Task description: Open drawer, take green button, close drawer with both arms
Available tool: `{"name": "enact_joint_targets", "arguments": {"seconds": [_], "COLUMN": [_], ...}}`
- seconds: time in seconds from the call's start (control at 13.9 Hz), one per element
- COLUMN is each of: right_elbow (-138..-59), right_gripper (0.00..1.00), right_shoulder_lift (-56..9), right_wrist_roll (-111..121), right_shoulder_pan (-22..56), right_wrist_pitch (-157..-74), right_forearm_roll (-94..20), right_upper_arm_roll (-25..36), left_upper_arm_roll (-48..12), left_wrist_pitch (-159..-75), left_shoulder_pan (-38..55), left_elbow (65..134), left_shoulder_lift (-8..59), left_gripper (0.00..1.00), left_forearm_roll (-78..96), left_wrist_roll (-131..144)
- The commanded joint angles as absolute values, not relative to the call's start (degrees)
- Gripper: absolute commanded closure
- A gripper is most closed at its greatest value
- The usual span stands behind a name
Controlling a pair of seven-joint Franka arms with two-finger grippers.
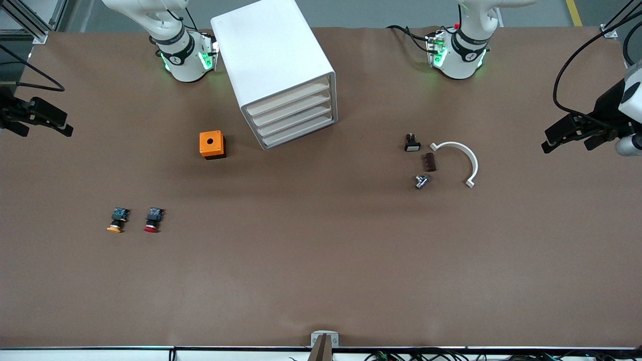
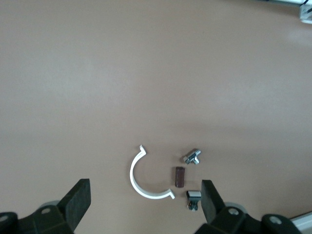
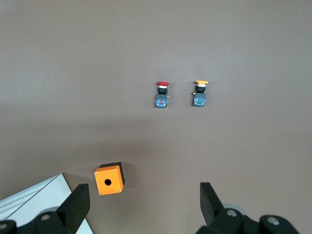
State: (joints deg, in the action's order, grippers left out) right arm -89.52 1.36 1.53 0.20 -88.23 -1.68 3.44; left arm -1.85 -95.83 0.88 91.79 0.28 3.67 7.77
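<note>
- Checking the left gripper point(image 2: 144, 204) first: I see its fingers point(image 2: 78, 200) spread wide with nothing between them, raised over the left arm's end of the table point(image 1: 321, 281).
- In the left wrist view, the small parts lie on the table under this gripper: a white half-ring clamp point(image 2: 141, 183), a small brown block point(image 2: 180, 177), a silver metal fitting point(image 2: 192, 156) and a small black-and-white component point(image 2: 193, 196).
- In the front view I find the clamp point(image 1: 464, 158) beside the brown block point(image 1: 430, 162), the black-and-white component point(image 1: 412, 143) farther from the camera than the block, and the silver fitting point(image 1: 421, 181) nearer.
- The right gripper point(image 3: 141, 204) is likewise wide open and empty, raised over the right arm's end of the table.
- Its wrist view shows an orange box with a round hole point(image 3: 109, 179), a red-capped button point(image 3: 162, 94) and a yellow-capped button point(image 3: 199, 93) just beside each other.
- The white drawer cabinet point(image 1: 281, 70) stands between the two arm bases, all four drawers shut; the orange box point(image 1: 212, 145) sits beside it.
- The red-capped button point(image 1: 153, 219) and yellow-capped one point(image 1: 117, 220) lie nearer the camera than the box.
- I cannot locate the green-capped button in any view.
</note>
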Motion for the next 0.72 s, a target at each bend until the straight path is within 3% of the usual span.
{"name": "enact_joint_targets", "arguments": {"seconds": [0.0,0.36,0.65], "right_elbow": [-91.2,-91.3,-91.3], "right_gripper": [0.0,0.0,0.0], "right_shoulder_lift": [3.2,3.1,3.1], "right_wrist_roll": [2.0,2.0,2.0], "right_shoulder_pan": [0.3,0.1,0.1], "right_wrist_pitch": [-88.2,-88.4,-88.7], "right_forearm_roll": [-2.4,-1.6,-1.6], "right_upper_arm_roll": [3.5,3.6,3.6], "left_upper_arm_roll": [-1.9,-2.5,-2.8], "left_wrist_pitch": [-94.8,-93.3,-93.3], "left_shoulder_pan": [0.7,2.1,9.1], "left_elbow": [91.3,91.4,91.1], "left_shoulder_lift": [4.0,11.7,17.4], "left_gripper": [0.0,0.0,0.0], "left_forearm_roll": [2.6,2.7,2.9], "left_wrist_roll": [8.2,8.5,16.9]}}
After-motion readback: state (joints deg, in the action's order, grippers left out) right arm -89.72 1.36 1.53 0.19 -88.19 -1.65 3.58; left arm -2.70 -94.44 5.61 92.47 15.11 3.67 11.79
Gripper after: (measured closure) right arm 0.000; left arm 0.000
